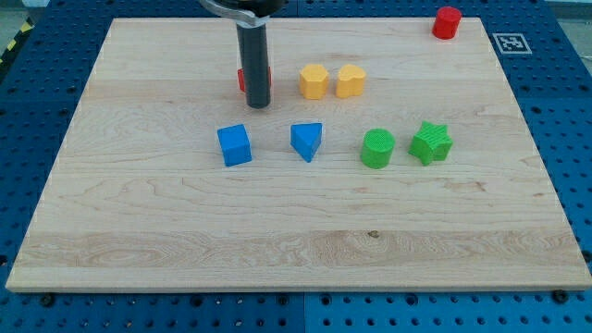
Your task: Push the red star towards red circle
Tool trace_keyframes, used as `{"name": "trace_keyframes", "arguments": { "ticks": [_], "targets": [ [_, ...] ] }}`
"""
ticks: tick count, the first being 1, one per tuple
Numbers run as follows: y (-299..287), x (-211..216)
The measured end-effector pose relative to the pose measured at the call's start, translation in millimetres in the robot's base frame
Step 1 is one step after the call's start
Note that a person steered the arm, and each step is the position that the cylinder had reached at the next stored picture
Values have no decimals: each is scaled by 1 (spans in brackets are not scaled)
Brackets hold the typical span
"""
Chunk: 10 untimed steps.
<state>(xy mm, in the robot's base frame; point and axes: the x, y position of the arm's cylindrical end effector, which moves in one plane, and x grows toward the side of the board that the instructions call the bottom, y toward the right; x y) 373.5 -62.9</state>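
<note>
The red star (242,80) lies near the view's top, left of centre, mostly hidden behind my rod; only red slivers show on either side of it. My tip (257,104) rests on the board just in front of the star, touching or nearly touching it. The red circle (447,22), a short red cylinder, stands at the board's top right corner, far to the right of the star.
A yellow hexagon (314,81) and a yellow heart (350,81) sit just right of the star. Below are a blue cube (234,145), a blue triangle (307,141), a green cylinder (377,148) and a green star (431,142).
</note>
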Motion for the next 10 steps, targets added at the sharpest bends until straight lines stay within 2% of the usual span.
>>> {"name": "trace_keyframes", "arguments": {
  "ticks": [1,5,7,8,10],
  "targets": [
    [-10,-8],
    [-18,-87],
    [-18,-103],
    [-5,-104],
    [66,-104]
  ]
}}
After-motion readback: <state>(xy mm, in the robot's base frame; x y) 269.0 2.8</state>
